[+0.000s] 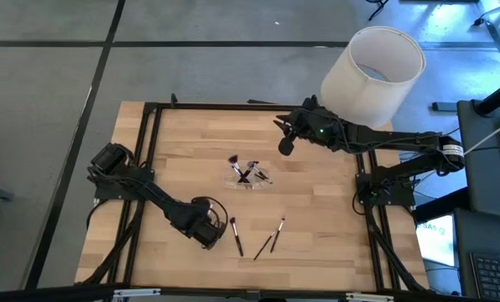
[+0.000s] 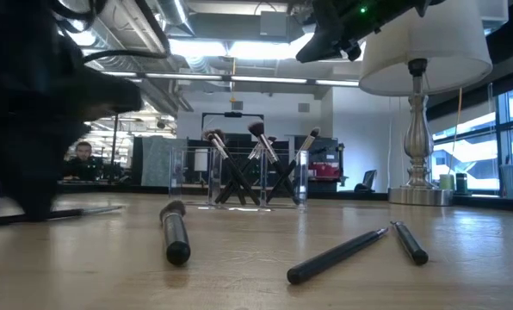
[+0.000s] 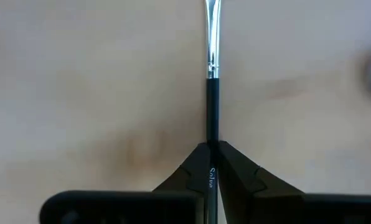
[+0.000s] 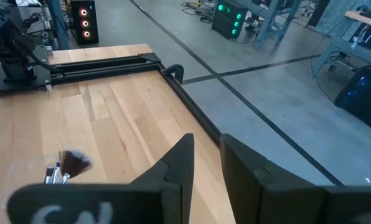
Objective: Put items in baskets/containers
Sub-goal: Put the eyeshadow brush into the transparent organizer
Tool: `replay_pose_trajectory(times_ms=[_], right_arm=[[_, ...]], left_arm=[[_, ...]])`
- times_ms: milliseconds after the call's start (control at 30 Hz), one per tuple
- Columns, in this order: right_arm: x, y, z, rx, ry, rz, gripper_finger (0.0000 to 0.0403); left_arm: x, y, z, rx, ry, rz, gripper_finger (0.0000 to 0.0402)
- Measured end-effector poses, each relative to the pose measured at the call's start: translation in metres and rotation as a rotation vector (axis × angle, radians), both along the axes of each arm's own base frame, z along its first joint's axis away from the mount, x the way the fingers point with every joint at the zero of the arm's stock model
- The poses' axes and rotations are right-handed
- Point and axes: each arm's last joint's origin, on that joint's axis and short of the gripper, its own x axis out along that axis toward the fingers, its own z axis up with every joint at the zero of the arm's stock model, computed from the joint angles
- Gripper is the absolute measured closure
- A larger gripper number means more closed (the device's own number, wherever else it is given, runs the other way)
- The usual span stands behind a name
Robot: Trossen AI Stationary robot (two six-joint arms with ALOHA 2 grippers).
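Note:
A clear plastic holder (image 1: pixel 248 176) (image 2: pixel 239 176) stands mid-table with several dark makeup brushes leaning upright in it. Three more brushes lie flat on the wood near the table's near edge: one with a reddish tip (image 1: pixel 235 236) (image 2: pixel 176 231) and two close to each other (image 1: pixel 269 239) (image 2: pixel 338 254). My left gripper (image 1: pixel 208 232) (image 3: pixel 211 149) sits low just left of the reddish-tipped brush, shut on another brush. My right gripper (image 1: pixel 285 144) (image 4: pixel 207 174) hangs high over the table's far right, beyond the holder, narrowly open and empty. My left gripper pinches a brush's black handle (image 3: pixel 211 134) between its two fingertips (image 3: pixel 192 168), below the silver ferrule (image 3: pixel 213 37). The brush runs straight out ahead between the fingers. Whether it rests on the wood or is lifted, I cannot tell.
A big white lamp (image 1: pixel 372 75) stands at the far right corner, its base (image 2: pixel 420 194) on the table behind the right arm. A black frame (image 1: pixel 149 168) borders the tabletop. A person (image 2: pixel 84 159) shows far off in the room.

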Motion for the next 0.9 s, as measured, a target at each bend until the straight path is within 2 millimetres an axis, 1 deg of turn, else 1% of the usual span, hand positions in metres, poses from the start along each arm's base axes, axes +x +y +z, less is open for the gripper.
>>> replay_pose_trajectory(times_ms=[100,333,467,567,733,900], right_arm=[[0.000,0.000,0.000,-0.007,0.008,0.003,0.0324],[0.000,-0.001,0.000,-0.023,0.019,0.003,0.0324],[-0.001,-0.004,0.000,-0.027,0.021,-0.012,0.0324],[-0.002,-0.005,0.000,-0.032,0.024,-0.049,0.0324],[-0.005,-0.005,-0.005,-0.011,0.063,-0.113,0.0324],[-0.007,-0.005,-0.011,0.056,0.084,-0.146,0.0324]], left_arm=[[0.001,0.003,0.000,0.069,-0.024,-0.001,0.0384],[0.005,0.009,0.001,0.135,-0.061,-0.017,0.0384],[0.013,0.020,-0.001,0.241,-0.109,-0.046,0.0385],[0.023,0.028,0.002,0.305,-0.164,-0.085,0.0385],[0.035,0.037,0.003,0.288,-0.169,-0.184,0.0385],[0.036,0.039,0.002,0.221,-0.121,-0.280,0.0385]])
